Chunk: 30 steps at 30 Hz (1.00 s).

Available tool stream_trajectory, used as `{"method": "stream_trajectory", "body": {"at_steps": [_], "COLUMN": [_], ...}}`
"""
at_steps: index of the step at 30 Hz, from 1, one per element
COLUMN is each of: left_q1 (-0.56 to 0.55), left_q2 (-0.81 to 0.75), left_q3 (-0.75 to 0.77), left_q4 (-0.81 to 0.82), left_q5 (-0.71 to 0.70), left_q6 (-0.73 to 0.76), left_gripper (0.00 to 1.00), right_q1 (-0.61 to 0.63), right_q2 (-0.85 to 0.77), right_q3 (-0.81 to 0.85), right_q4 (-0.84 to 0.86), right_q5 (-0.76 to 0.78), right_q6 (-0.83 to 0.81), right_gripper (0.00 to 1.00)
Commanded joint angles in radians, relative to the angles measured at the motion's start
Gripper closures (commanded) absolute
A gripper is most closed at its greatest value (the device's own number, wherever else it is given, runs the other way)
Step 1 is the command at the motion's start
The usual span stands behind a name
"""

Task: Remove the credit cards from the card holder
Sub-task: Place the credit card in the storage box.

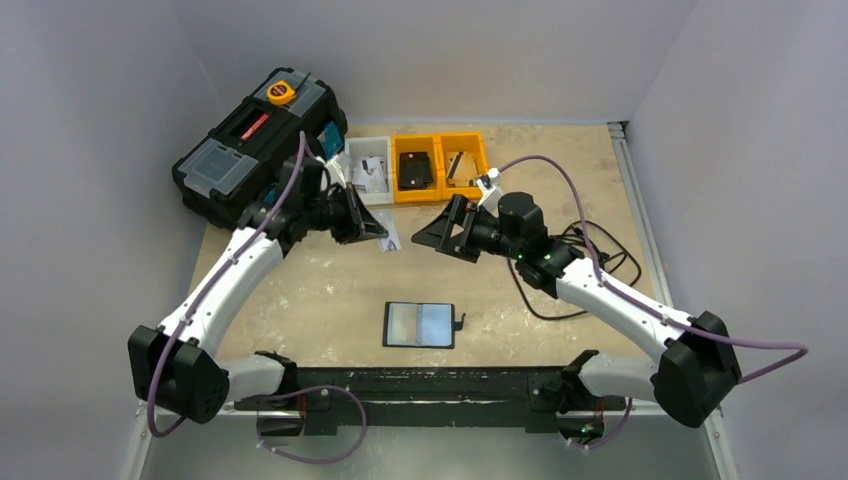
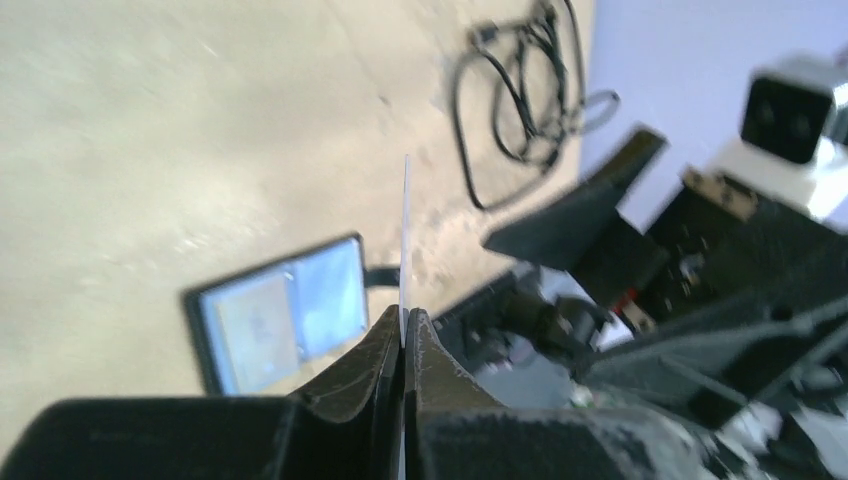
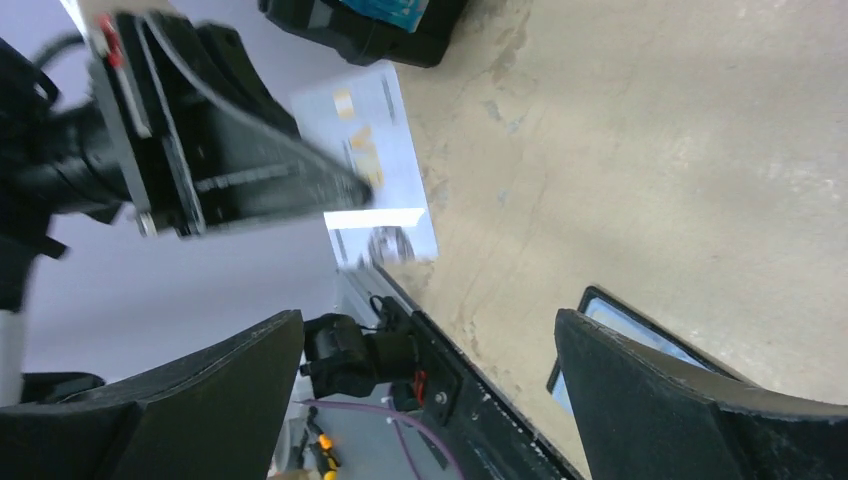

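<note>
The left gripper is clenched on a credit card, which shows edge-on as a thin white line rising from the fingertips, lifted off the table. The card holder lies open and flat near the table's front edge. Its two halves show pale panels that may be more cards, though blur hides the detail. The right gripper hangs just beside the left one, jaws spread wide and holding nothing
</note>
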Motion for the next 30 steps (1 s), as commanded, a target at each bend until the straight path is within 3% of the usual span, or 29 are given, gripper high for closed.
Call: {"method": "stream_trajectory", "body": {"at_steps": [1, 9, 14, 24, 30], "left_q1": [0.012, 0.054, 0.095, 0.11, 0.132], "left_q2": [0.106, 0.436, 0.607, 0.873, 0.995], "left_q3": [0.191, 0.527, 0.664, 0.896, 1.02], "left_q4": [-0.216, -0.249, -0.138, -0.119, -0.153], "left_q5": [-0.326, -0.582, -0.515, -0.533, -0.463], "left_q6": [0.142, 0.231, 0.257, 0.333, 0.341], "left_gripper": [1.0, 1.0, 1.0, 1.0, 1.0], "right_q1": [0.001, 0.002, 0.001, 0.002, 0.003], "right_q2": [-0.053, -0.133, -0.19, -0.305, -0.357], "right_q3": [0.04, 0.003, -0.022, -0.018, -0.023], "right_q4": [-0.153, -0.212, -0.253, -0.368, -0.42], "right_q5": [0.116, 0.157, 0.172, 0.22, 0.252], "right_q6": [-0.102, -0.121, -0.12, -0.127, -0.125], "right_gripper": [0.01, 0.01, 0.01, 0.01, 0.01]}}
